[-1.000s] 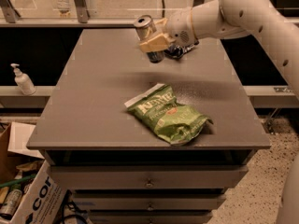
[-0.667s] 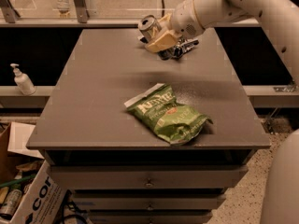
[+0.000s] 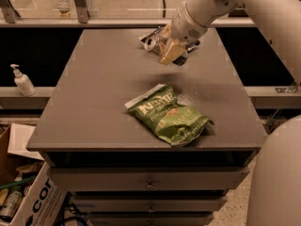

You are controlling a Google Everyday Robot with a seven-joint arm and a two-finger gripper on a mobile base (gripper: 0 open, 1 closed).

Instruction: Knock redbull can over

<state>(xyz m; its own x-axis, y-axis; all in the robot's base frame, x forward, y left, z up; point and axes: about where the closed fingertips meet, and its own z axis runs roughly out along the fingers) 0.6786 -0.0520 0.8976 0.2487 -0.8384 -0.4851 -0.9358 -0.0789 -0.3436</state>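
Observation:
The redbull can (image 3: 151,42) is a slim silver and blue can at the far middle of the grey table (image 3: 103,93). It is tipped far over to the left, with its silver top facing the camera. My gripper (image 3: 170,52) holds it, its fingers closed around its body, low over the table. The white arm reaches in from the upper right.
A green chip bag (image 3: 168,117) lies flat at the front middle of the table. A dark snack bag (image 3: 190,44) shows partly behind the gripper. A soap bottle (image 3: 21,81) stands on a ledge to the left. A cardboard box (image 3: 33,201) sits on the floor at lower left.
The can was already tilted in the gripper a second ago and now leans far over to the left. The gripper has dropped lower and turned with it.

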